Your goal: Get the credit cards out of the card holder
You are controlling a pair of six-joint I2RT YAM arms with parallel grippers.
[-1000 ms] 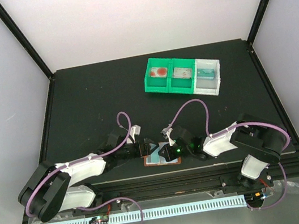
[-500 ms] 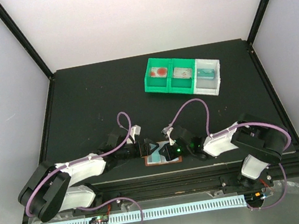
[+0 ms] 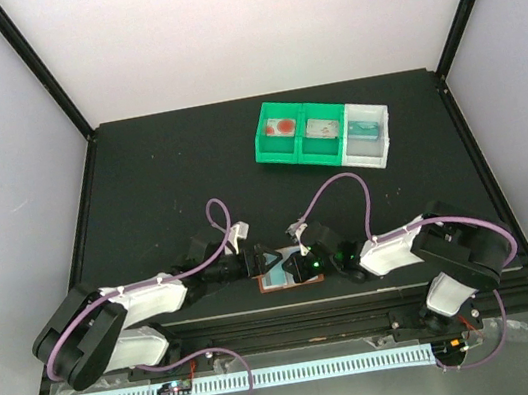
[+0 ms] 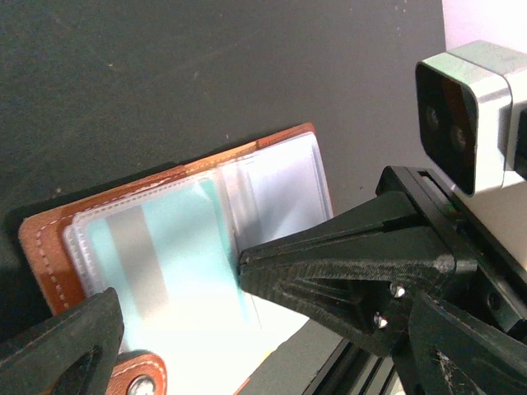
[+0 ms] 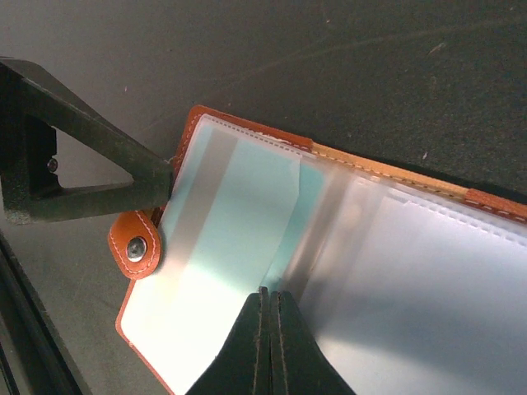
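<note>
The card holder lies spread open near the table's front edge, reddish-brown rim and snap tab showing. A pale blue credit card with a grey stripe sits inside its left clear pocket. My right gripper is shut, and its joined tips press on the holder's middle fold by the card's inner edge. My left gripper is open wide and straddles the holder's tab end. One of its fingers touches the rim just above the tab. The right pocket looks pale, and I cannot make out what it holds.
Two green bins and a white bin with small items stand at the back right. The black metal rail of the table's front edge runs just in front of the holder. Purple cables loop above both wrists.
Both grippers have barely moved over the holder. The right gripper stays shut and the left stays open.
</note>
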